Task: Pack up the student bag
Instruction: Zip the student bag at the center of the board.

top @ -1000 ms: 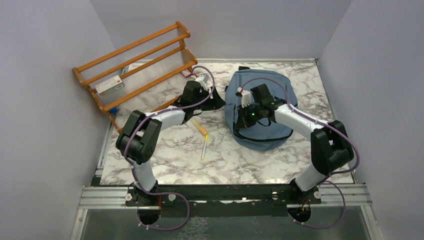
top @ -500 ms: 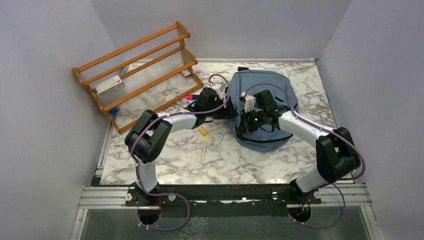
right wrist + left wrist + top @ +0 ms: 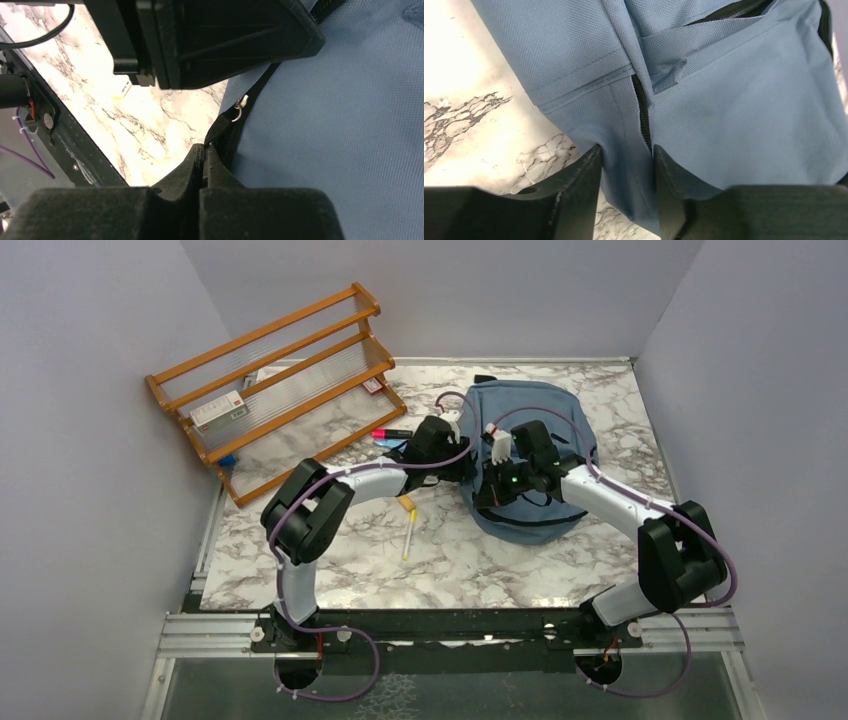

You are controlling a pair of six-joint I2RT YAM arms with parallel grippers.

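Note:
The student bag (image 3: 545,425) is dusty-blue and lies on the marble table at the back right. My left gripper (image 3: 468,454) is at the bag's left edge. In the left wrist view (image 3: 626,167) its jaws pinch a fold of blue fabric (image 3: 624,125) beside the black zipper (image 3: 642,107). My right gripper (image 3: 487,494) is at the bag's near-left edge. In the right wrist view (image 3: 204,150) its jaws are shut on the black zipper pull strap (image 3: 220,131), which hangs from a small metal ring (image 3: 239,111).
A wooden rack (image 3: 270,370) holding a small box (image 3: 218,412) stands at the back left. A pink marker (image 3: 385,433), an orange marker (image 3: 403,503) and a white-yellow pen (image 3: 409,535) lie left of the bag. The left gripper's body (image 3: 210,35) is close beside my right gripper.
My left arm has swung right from near the rack to the bag's left edge and closed on its fabric. My right arm has shifted a little to the right and nearer.

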